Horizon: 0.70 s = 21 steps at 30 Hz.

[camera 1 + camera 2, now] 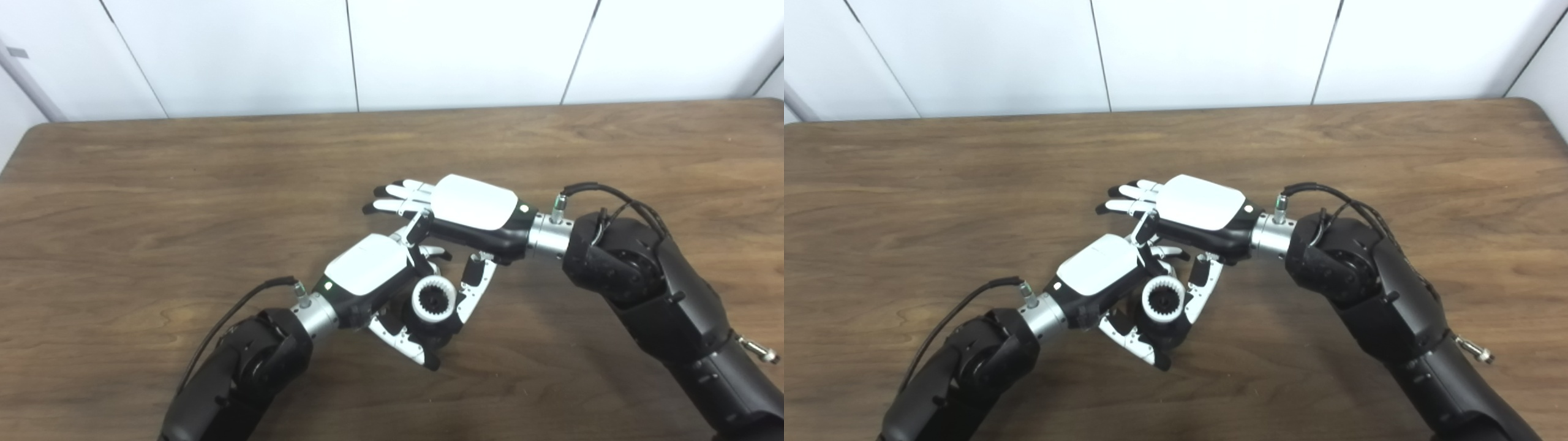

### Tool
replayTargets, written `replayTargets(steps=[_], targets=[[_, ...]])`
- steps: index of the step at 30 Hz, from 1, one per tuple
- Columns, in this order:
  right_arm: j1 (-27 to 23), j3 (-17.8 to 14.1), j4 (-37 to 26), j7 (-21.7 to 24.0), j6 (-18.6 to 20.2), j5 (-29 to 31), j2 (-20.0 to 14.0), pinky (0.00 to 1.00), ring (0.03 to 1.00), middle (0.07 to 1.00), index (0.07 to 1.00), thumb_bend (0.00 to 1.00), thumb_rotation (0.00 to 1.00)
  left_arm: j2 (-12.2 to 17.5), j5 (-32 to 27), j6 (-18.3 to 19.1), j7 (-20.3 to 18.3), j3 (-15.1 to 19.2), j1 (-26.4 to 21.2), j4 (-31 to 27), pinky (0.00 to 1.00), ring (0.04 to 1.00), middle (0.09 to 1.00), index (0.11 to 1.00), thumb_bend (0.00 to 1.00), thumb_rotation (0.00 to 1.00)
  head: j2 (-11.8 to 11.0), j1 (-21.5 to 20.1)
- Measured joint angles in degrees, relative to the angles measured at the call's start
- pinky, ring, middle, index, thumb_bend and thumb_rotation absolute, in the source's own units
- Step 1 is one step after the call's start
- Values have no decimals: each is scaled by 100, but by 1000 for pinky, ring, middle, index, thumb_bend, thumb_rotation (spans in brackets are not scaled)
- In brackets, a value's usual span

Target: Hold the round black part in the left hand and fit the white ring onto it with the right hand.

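While the left robot hand (367, 269) curls around the round black part (429, 321) just over the surface (153, 202), the white ring (433, 299) already sits on that part's top. At its 1 o'clock, the right robot hand (471, 205) hovers with index finger bent down and the other three straight, thumb (474, 288) just beside the ring, the ring between thumb and index finger.

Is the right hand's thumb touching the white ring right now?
Cannot tell. In both eye views the right hand has its thumb right beside the white ring held in the left hand, with no clear gap or contact visible.
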Motion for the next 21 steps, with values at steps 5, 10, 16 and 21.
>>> replayTargets(steps=[5, 10, 16, 21], targets=[[0, 2, -40, 84, 130, 23, -3, 1000, 1000, 979, 781, 1000, 319, -10, -9, 7, -11, -1, -1, 0, 1000, 1000, 887, 482, 524, 64, -17, -17], [-3, 2, -43, 128, 173, 93, -15, 1000, 1000, 980, 755, 1000, 296, -14, -6, 5, 27, -8, 4, 0, 1000, 1000, 861, 481, 524, 65, 18, -35], [-8, -2, -89, 215, 225, 123, -60, 1000, 1000, 990, 745, 1000, 276, -30, -8, 4, 22, -8, 18, -2, 1000, 1000, 857, 480, 524, 67, -17, -44], [-6, -13, -103, 298, 275, 112, -133, 1000, 1000, 989, 727, 1000, 262, -31, -6, -43, 34, -34, 31, -20, 1000, 1000, 844, 480, 524, 66, -17, -70]])
